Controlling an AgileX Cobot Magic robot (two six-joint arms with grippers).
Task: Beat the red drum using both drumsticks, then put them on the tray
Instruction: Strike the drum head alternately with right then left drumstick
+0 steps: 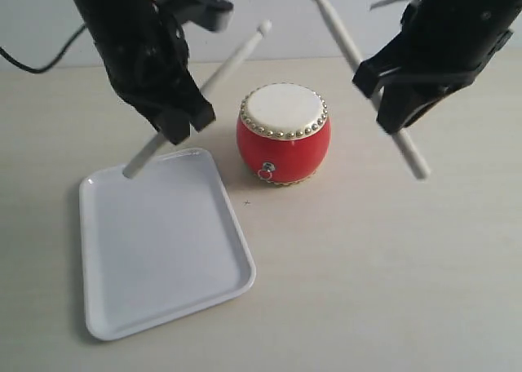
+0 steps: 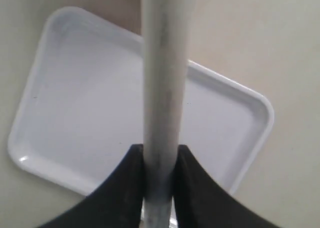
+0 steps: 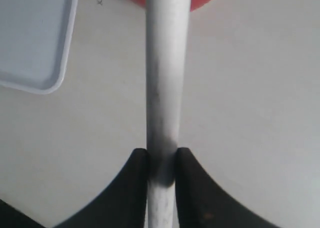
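Left tool is closed on the left stick, and right tool is closed on the right stick. Both wrist views show the black fingers pinching the shaft tight with no gap.

Both sticks are up in the air and tilted, with their tips raised on either side of the drum. Neither touches the skin. The left stick's lower end hangs over the far corner of the tray, and the right stick's lower end is over bare worktop.

The drum sits upright on the worktop just beside the tray's far right corner. It is a red barrel with a cream skin top, a ring of gold studs and a small metal ring at the front.

**Handling (judged)**
- **Sticks:** Pale wood, round, smooth, stiff and probably light. They may pivot in a two-finger pinch on impact, so the grip partway along the shaft looks sensible.
- **Drum:** It looks small and light, and an off-centre hit could make it skid or tip. Strikes should go straight down on the middle of the skin.
- **Tray:** White glossy plastic, flat, with rounded corners and a low rim. The round sticks will roll on it, so they should be laid low and flat and the rim left to stop them.
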